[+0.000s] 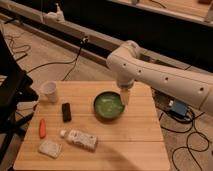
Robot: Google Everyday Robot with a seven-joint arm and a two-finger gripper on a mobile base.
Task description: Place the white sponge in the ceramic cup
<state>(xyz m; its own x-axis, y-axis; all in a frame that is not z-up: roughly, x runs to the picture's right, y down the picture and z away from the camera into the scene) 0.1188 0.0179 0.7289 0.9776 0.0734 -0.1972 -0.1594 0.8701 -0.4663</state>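
Observation:
The white sponge lies flat near the front left corner of the wooden table. The ceramic cup stands upright at the table's back left. My gripper hangs from the white arm over the right rim of the green bowl, far right of both the sponge and the cup. Nothing shows in it.
A black block lies between the cup and the bowl. An orange carrot-like piece lies at the left edge. A white bottle with a printed label lies beside the sponge. Cables run over the floor, and a dark frame stands at left.

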